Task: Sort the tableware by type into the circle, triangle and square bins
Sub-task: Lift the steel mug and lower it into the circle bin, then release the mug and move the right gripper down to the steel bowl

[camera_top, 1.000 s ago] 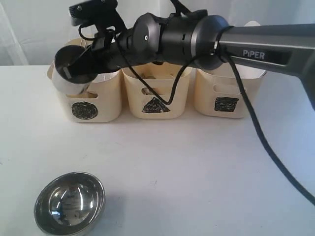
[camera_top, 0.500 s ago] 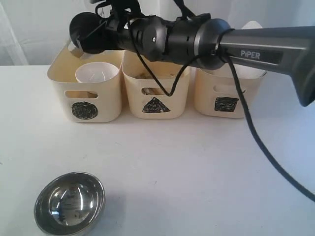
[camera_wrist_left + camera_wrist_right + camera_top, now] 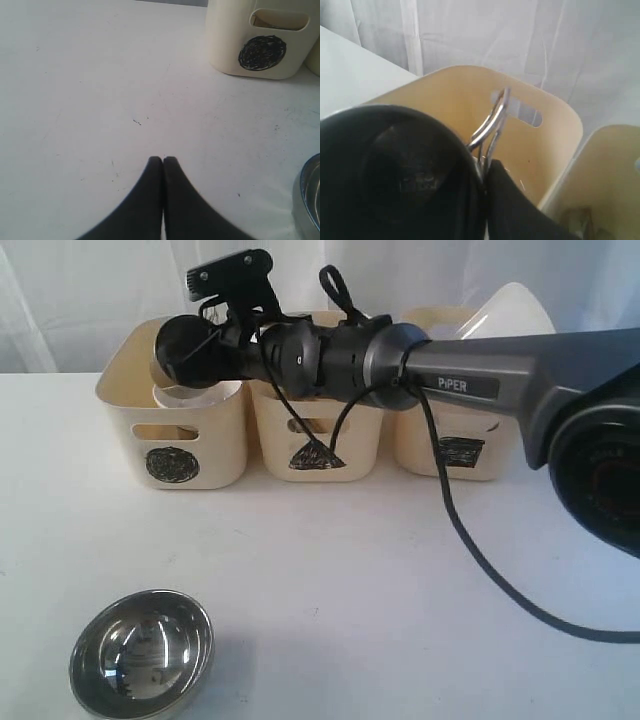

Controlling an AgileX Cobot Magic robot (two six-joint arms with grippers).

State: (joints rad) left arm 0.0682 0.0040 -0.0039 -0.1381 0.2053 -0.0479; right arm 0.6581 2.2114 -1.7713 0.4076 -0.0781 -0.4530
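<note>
**Asker:** What is the right gripper (image 3: 484, 170) doing?

**Describer:** It is pinched on the rim of a steel mug (image 3: 183, 350). The mug hangs on its side above the circle bin (image 3: 175, 455). This is the leftmost of 3 bins along the back edge of the table (image 3: 400, 570). A small white bowl (image 3: 200, 393) sits in that bin, just beneath the mug.

**Asker:** How would the mug handle?

**Describer:** I judge it stiff, light and slick. It should not break, but held by the rim alone it could tilt or slip. A hard drop might chip the bowl below.

**Asker:** How does it look?

**Describer:** It is round, with a dark mouth turned outward, a pale rim and a bright looped wire handle.

**Asker:** And the left gripper (image 3: 162, 162)?

**Describer:** It is pressed together and empty, low over bare table. The steel bowl (image 3: 140, 655) sits near it, by the front left corner.
</note>
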